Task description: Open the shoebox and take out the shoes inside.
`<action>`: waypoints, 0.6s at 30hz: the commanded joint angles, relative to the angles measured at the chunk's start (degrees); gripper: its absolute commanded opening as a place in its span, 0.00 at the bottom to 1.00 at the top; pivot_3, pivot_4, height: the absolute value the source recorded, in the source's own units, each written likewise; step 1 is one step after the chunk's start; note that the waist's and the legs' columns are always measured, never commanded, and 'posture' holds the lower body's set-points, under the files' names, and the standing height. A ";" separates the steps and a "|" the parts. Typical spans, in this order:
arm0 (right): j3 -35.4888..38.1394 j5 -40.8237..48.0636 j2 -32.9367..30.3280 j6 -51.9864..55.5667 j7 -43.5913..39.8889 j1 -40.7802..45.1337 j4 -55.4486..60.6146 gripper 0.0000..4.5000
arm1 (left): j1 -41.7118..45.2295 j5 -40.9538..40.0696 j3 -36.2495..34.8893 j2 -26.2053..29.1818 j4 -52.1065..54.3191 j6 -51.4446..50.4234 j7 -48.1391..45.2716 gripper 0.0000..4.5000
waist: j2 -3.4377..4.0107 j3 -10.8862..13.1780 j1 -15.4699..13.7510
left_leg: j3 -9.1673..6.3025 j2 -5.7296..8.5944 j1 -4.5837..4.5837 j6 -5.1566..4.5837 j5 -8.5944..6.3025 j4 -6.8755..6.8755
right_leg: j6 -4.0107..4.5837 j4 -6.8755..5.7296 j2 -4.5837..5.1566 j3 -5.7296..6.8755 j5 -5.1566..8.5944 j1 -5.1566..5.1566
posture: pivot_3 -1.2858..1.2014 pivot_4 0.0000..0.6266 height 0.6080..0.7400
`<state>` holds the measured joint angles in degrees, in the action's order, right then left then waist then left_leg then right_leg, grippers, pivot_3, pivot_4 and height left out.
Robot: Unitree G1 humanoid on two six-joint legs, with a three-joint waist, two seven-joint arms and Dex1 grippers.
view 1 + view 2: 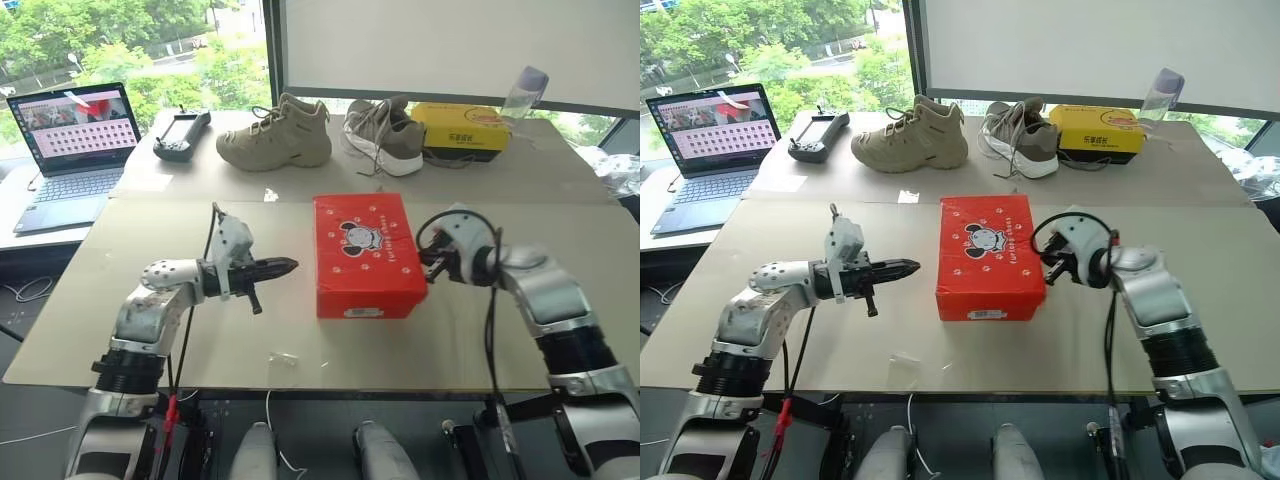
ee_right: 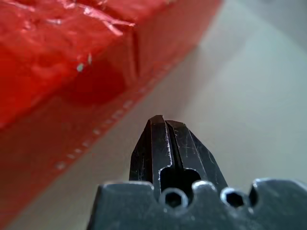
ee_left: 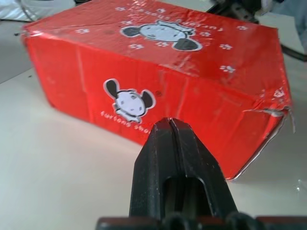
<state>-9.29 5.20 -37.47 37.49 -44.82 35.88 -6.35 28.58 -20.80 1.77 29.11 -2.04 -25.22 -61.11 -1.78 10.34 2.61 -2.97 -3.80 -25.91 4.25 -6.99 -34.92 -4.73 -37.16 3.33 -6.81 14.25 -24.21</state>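
closed shoebox [image 1: 364,254] between left fingers [image 1: 283,267], right fingers [image 1: 431,268]

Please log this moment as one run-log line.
shoebox: lid closed | left gripper: shut, beside box | right gripper: shut, beside box | shoes in box: unseen

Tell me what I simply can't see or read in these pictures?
- The shoes in the box: hidden in both eye views, because the shoebox lid is closed.
- Small print on the white label at the box's near edge: too small to read in the eye views.
- Laptop screen contents: too small; the laptop is close to the left edge in the left eye view.
- Right wrist view: the box is blurred, and the shut right claw covers part of the table.
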 commanded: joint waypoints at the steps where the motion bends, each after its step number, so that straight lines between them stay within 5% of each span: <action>1: -0.46 -1.05 1.28 -2.52 0.57 1.80 -0.78 0.02 | 0.87 -0.57 0.83 -0.87 1.94 1.06 0.54 0.00 | 0.00 0.00 -0.03 | 0.00 0.00 0.00 0.00 0.00 -0.01 | 0.00 0.00 0.00 0.00 0.00 0.00 | 0.52 0.24 0.79; 18: -1.93 -0.55 9.72 3.42 1.88 3.19 8.30 0.02 | -2.50 -3.36 -2.26 4.12 6.90 -2.46 -0.50 0.00 | 0.01 0.00 0.95 | 0.00 -0.02 0.03 0.00 0.00 0.02 | -0.01 -0.03 -0.01 0.00 0.00 0.00 | 0.52 0.24 0.79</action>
<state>-11.43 3.43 -28.70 41.06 -42.95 36.90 -2.20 26.10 -21.77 -1.69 33.77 1.28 -27.74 -60.29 -1.77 10.35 3.57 -2.98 -3.82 -25.88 4.25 -6.99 -34.91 -4.73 -37.19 3.31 -6.81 14.25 -24.20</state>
